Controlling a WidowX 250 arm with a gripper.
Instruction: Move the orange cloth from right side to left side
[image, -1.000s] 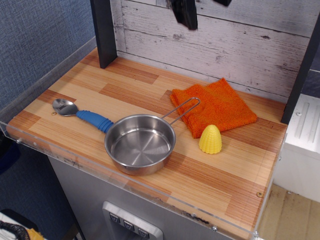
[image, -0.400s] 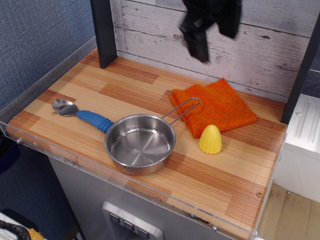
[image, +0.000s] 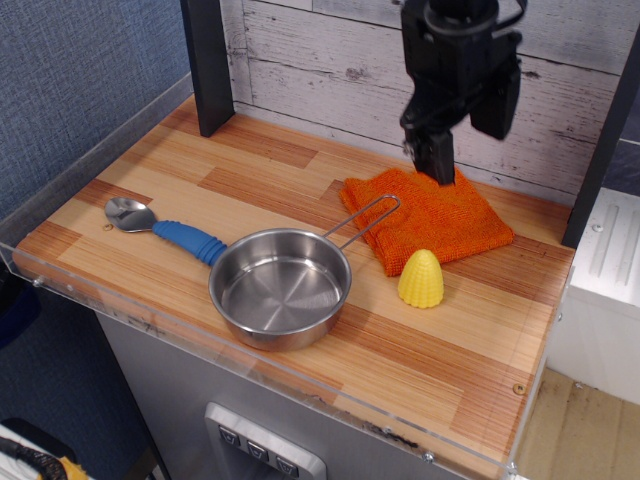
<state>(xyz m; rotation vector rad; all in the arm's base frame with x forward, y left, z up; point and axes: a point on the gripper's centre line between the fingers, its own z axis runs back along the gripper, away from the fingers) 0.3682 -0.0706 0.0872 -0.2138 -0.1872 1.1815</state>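
Note:
The orange cloth (image: 432, 217) lies folded flat on the right rear part of the wooden table, its coarse weave showing. My gripper (image: 437, 160) hangs from the top of the frame above the cloth's back edge, with its black fingertips (image: 434, 158) well above the cloth. The fingers are open, and nothing is seen held in them.
A steel pan (image: 281, 286) stands at the front middle, its wire handle reaching up to the cloth's left edge. A blue-handled spoon (image: 165, 228) lies at the left. A yellow ridged cone toy (image: 421, 278) stands just in front of the cloth. Black posts (image: 207, 62) flank the back wall.
My gripper has come down and to the right from the top edge, and now hangs right over the cloth's back edge. The objects on the table have not moved.

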